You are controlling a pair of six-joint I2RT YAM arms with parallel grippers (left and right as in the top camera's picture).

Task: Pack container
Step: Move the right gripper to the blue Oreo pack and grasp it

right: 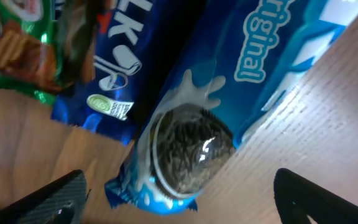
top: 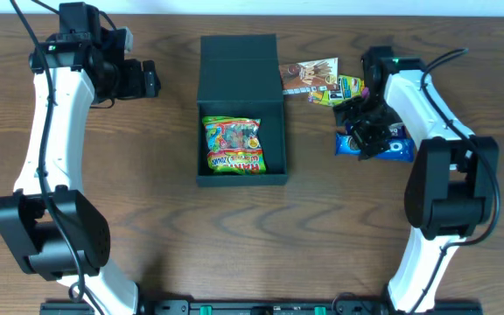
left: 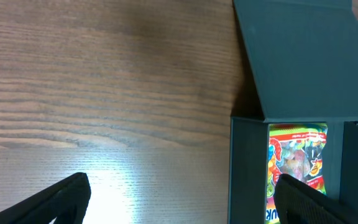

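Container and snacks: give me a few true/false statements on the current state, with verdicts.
1. The container has its lid flap open. True.
2. A gummy packet lies inside the container. True.
3. The right pincer is open above the blue cookie packet. True.
4. The blue cookie packet is already in the container. False: it lies on the table to the right of the container, among the other snacks.
5. The left pincer grips a snack. False: it is open over bare table to the left of the container and holds nothing.
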